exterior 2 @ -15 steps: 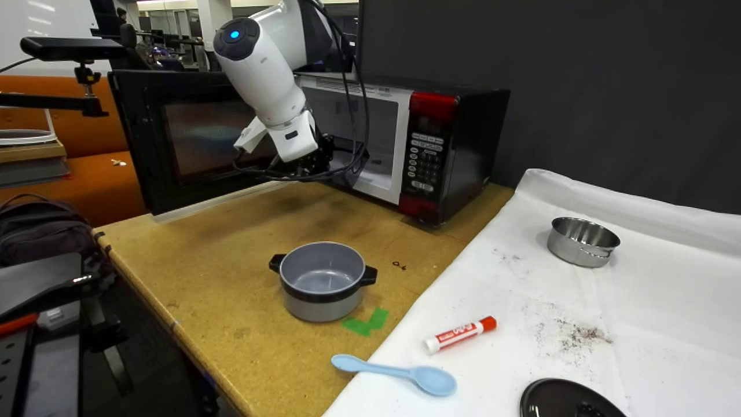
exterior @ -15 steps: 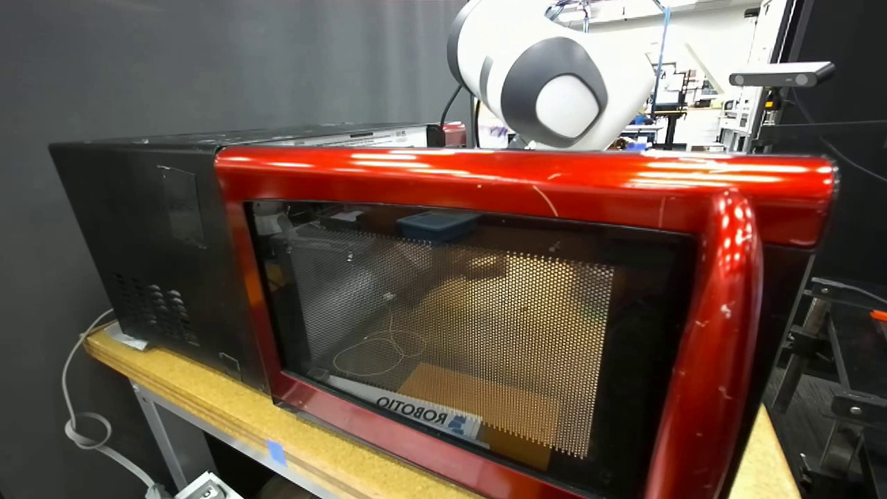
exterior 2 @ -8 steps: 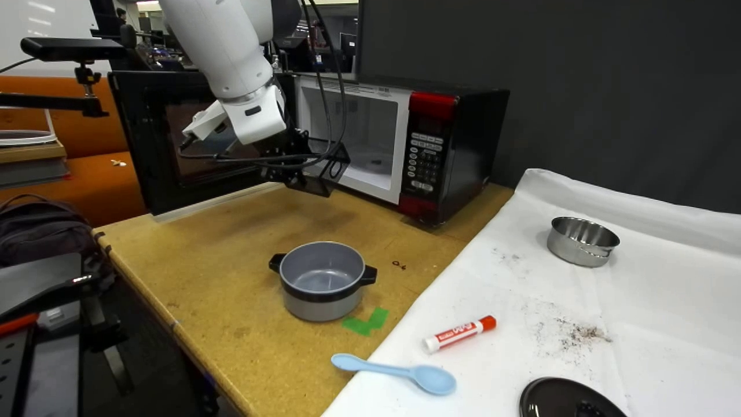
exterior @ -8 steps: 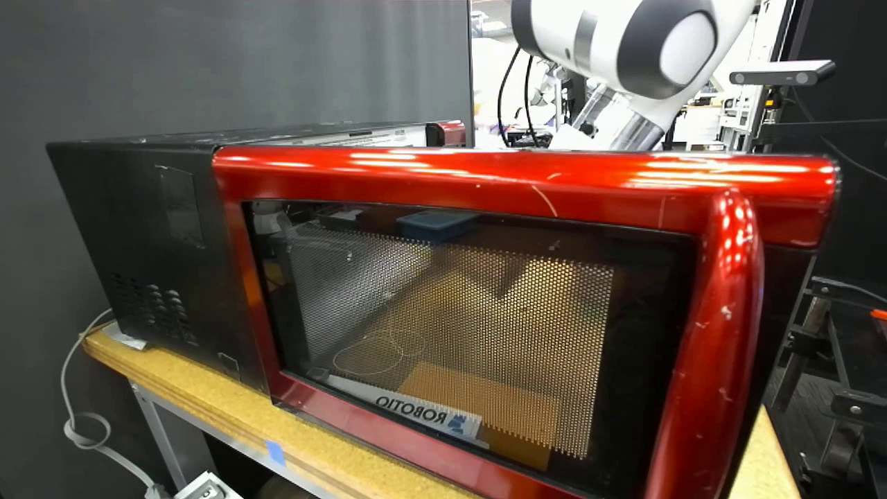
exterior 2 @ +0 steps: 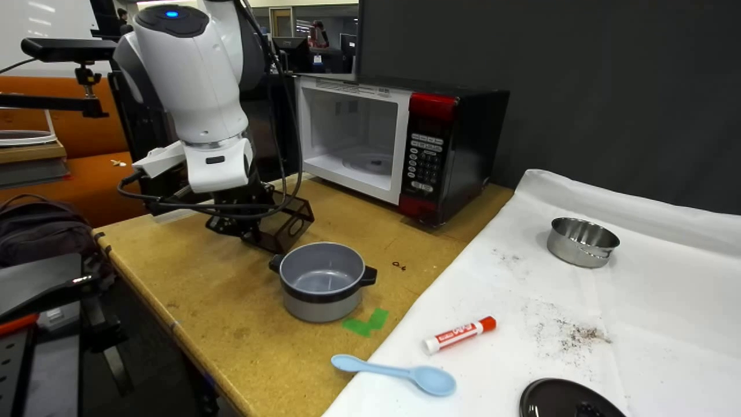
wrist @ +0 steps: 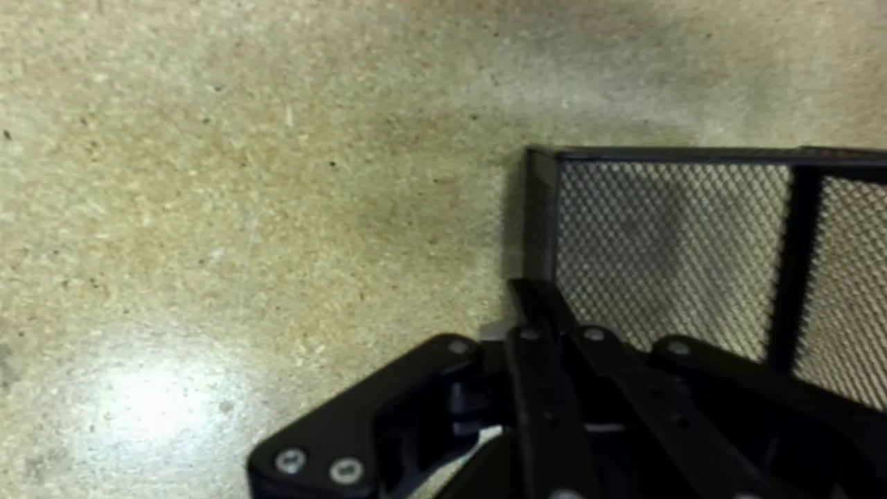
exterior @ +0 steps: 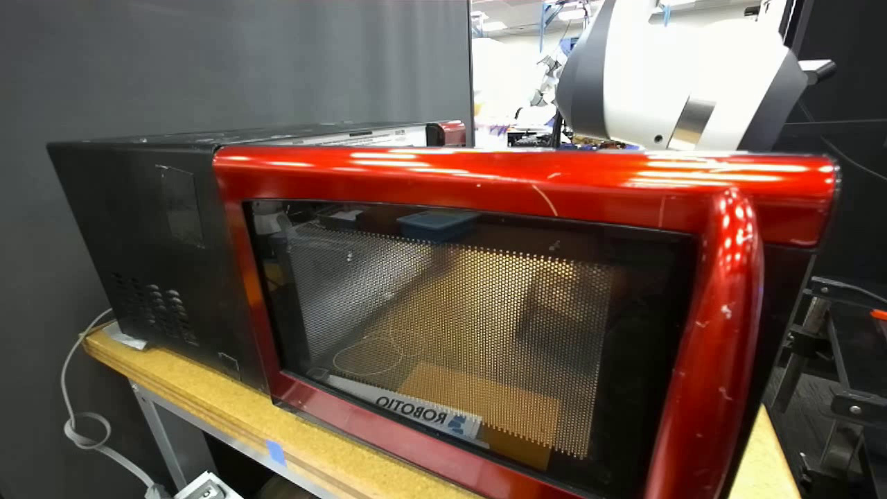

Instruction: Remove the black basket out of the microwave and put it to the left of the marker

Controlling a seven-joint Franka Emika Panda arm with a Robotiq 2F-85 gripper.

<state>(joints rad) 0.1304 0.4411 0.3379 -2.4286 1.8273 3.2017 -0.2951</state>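
The black basket [exterior 2: 285, 225] has mesh sides and hangs tilted in front of the open microwave, just behind the grey pot. In the wrist view the basket [wrist: 672, 156] reaches from the middle to the right edge. My gripper [wrist: 542, 301] is shut on its end wall. In an exterior view the gripper [exterior 2: 252, 231] is low over the wooden table; I cannot tell whether the basket touches it. The red microwave [exterior 2: 431, 107] stands open, its cavity showing only a turntable area; its door [exterior: 429, 170] fills an exterior view. The red-and-white marker [exterior 2: 460, 335] lies on white paper.
The grey pot [exterior 2: 322, 304] with black handles stands close to the basket. A blue spoon [exterior 2: 399, 372], a steel bowl [exterior 2: 579, 252] and a black lid [exterior 2: 564, 399] lie toward the right and front. Green tape [exterior 2: 366, 323] marks the table [exterior 2: 231, 324].
My arm has moved away from the microwave's opening, toward the front and down, carrying the basket out over the table behind the pot. The gripper stays shut on it.
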